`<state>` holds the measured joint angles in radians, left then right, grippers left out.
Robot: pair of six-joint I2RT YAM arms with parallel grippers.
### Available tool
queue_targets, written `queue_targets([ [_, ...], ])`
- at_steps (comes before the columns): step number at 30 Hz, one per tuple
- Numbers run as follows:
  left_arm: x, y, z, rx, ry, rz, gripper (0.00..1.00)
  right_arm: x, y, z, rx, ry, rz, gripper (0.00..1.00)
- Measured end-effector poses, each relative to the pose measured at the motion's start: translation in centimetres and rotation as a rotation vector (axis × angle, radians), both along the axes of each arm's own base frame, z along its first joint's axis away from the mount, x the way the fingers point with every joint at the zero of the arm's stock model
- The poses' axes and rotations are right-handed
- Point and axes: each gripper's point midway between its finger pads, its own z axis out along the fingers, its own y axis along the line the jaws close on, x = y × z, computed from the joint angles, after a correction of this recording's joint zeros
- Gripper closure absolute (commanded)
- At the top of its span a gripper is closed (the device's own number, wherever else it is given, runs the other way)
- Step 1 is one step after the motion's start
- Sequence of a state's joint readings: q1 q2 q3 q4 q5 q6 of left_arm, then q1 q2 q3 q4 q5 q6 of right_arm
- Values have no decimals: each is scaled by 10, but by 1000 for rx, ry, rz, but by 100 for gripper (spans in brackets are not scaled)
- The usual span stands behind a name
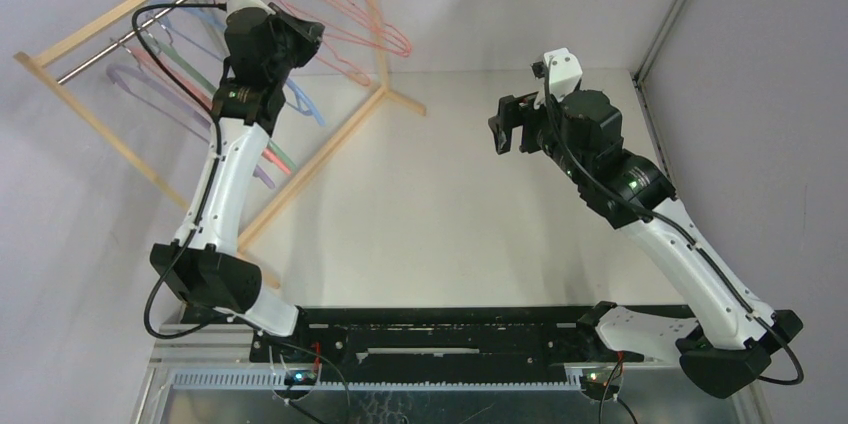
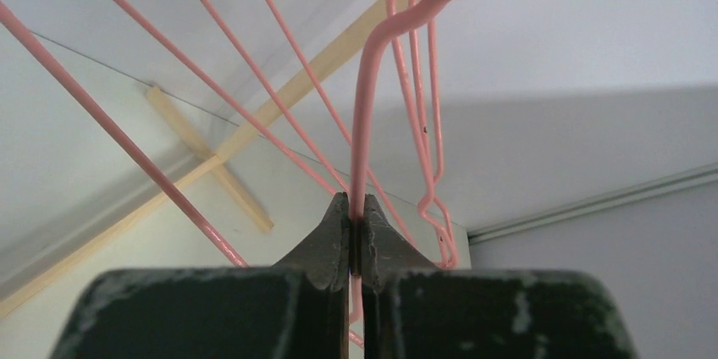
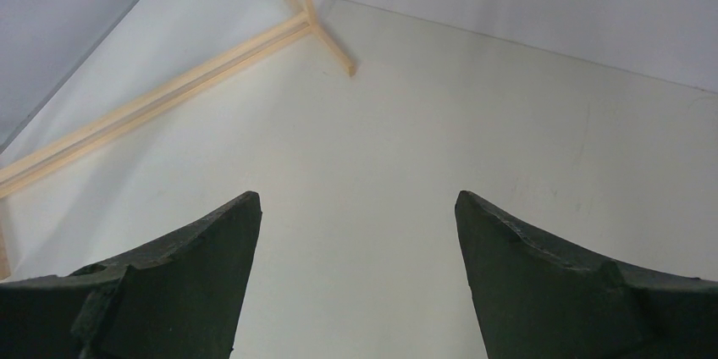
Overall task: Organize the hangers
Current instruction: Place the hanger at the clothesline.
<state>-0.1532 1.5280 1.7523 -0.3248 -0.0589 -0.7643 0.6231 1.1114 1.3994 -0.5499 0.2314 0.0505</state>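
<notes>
Dark fingers of my left gripper [image 2: 356, 228] fill the bottom of the left wrist view, pressed together on the thin wire of a pink wire hanger [image 2: 362, 122], just below a twisted neck. More pink wire hangers [image 1: 345, 14] hang beside it at the far end of the wooden rack [image 1: 312, 168], their wires fanning out toward the rack's far upright. From above, my left arm reaches up over the rack's base rail, with the gripper high beside the metal rod [image 1: 118, 43]. Along that rod, toward the rack's left end, hang the thicker hangers: a lilac hanger [image 1: 150, 94], a green hanger [image 1: 190, 69] and a blue hanger [image 1: 305, 104], all partly hidden behind my arm. My right gripper [image 3: 356, 207] hovers well apart from the rack, over the bare white table [image 1: 440, 224], to the right of the rack's foot. Its jaws stand wide apart with nothing between them; only the tabletop and the rack's base rail show past the fingers.
</notes>
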Motion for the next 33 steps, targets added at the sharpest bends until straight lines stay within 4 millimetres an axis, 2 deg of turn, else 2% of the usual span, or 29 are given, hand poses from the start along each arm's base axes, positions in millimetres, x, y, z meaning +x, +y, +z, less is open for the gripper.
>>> queue_targets([
  [6, 6, 12, -7, -17, 21, 44, 99, 0, 2, -1, -1, 4, 6, 8],
  [12, 16, 19, -27, -32, 78, 80, 94, 1, 0, -1, -1, 4, 0, 8],
  [18, 18, 21, -30, -38, 82, 91, 74, 3, -2, -6, -6, 13, -7, 8],
  [20, 18, 21, -31, -36, 86, 91, 61, 3, -2, -8, -9, 17, -6, 7],
  [22, 18, 21, -31, -31, 86, 89, 51, 3, -2, -10, -10, 20, -6, 1],
  [23, 18, 21, -31, -28, 87, 89, 44, 3, -3, -10, -9, 21, -7, 0],
  [24, 18, 21, -31, -25, 87, 88, 31, 3, -2, -10, -8, 21, -6, 0],
  [27, 17, 20, -32, -3, 88, 81, 4, 3, -2, -9, -6, 22, -6, 0],
  [28, 17, 20, -33, 9, 88, 77, 1, 3, -2, -9, -6, 22, -6, 0],
  [33, 12, 15, -31, 55, 90, 56, 0, 4, -2, -10, 8, 29, 1, 0],
])
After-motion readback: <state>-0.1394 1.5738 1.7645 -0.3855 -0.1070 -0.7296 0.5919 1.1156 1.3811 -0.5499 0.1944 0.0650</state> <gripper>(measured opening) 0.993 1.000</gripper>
